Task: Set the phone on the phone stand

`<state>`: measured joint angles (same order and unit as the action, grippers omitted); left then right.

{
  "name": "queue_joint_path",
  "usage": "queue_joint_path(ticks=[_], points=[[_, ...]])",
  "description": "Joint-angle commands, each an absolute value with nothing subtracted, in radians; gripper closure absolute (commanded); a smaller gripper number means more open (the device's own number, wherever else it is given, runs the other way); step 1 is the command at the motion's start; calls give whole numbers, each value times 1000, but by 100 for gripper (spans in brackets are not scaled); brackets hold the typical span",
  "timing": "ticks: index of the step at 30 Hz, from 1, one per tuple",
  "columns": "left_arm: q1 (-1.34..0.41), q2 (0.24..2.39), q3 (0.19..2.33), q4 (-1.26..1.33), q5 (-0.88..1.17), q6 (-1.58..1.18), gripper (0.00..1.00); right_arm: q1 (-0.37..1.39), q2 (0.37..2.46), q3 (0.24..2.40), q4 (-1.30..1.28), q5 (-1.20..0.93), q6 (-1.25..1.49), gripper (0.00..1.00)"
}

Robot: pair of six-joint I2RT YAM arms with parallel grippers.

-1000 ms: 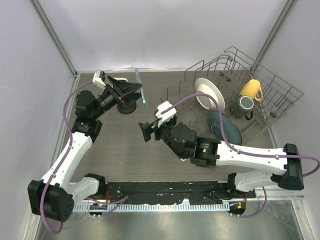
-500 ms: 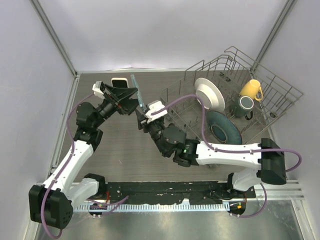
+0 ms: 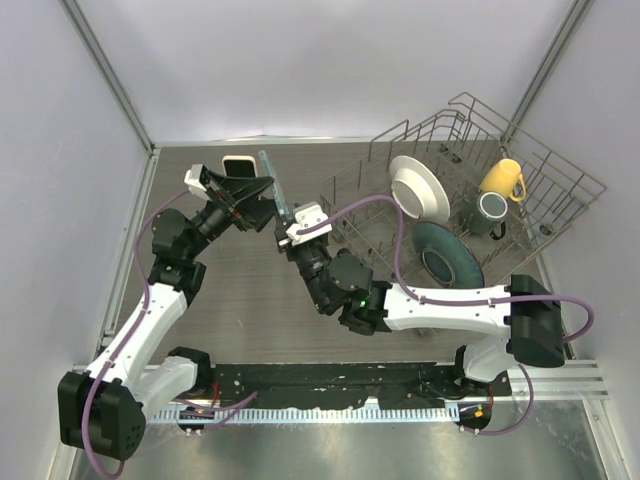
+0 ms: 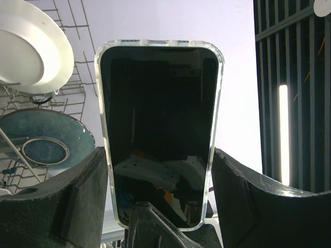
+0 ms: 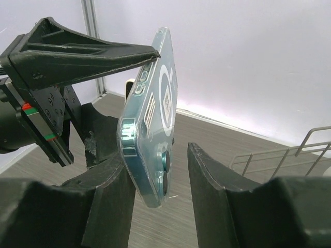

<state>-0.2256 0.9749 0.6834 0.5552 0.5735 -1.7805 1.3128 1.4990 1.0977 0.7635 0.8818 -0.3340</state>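
The phone, teal in a clear case, is held off the table edge-on, its dark screen facing the left wrist camera. My left gripper is shut on its two long sides. My right gripper straddles the phone's camera end. Its left finger lies against the screen side, while a gap shows between the right finger and the phone's back, so that gripper is still open. A small white block with a dark face, which looks like the phone stand, sits on the table behind the left gripper.
A wire dish rack fills the back right, holding a white plate, a teal plate, a yellow mug and a dark mug. Walls close in the table at the left and back.
My right arm moved a little closer to the phone and its jaws narrowed around the phone's end. The left gripper turned a little with the phone, uncovering more of the white stand behind it.
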Motion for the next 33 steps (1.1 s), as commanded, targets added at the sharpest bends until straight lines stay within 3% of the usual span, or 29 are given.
queue_joint_path(ticks=[1, 10, 15, 18, 20, 21, 25, 27, 33], points=[[-218, 940, 699, 658, 597, -1789, 100, 1304, 1499, 1138, 842, 904, -382, 52], [-219, 933, 716, 606, 626, -1769, 100, 1269, 1506, 1157, 845, 867, -403, 62], [-221, 934, 716, 591, 632, -1760, 100, 1269, 1513, 1173, 844, 822, -456, 95], [-219, 940, 722, 592, 647, -1743, 100, 1267, 1499, 1170, 851, 819, -476, 100], [-221, 942, 724, 597, 664, -1723, 87, 1267, 1482, 1158, 865, 834, -486, 100], [-221, 939, 727, 598, 666, -1714, 70, 1269, 1473, 1151, 882, 839, -494, 100], [-221, 942, 768, 572, 704, -1617, 26, 1266, 1425, 1143, 931, 888, -529, 100], [-221, 943, 831, 529, 761, -1553, 16, 1250, 1381, 1138, 925, 913, -543, 100], [-230, 913, 978, 192, 862, -1153, 15, 1157, 1215, 1123, 725, 928, -407, 100]])
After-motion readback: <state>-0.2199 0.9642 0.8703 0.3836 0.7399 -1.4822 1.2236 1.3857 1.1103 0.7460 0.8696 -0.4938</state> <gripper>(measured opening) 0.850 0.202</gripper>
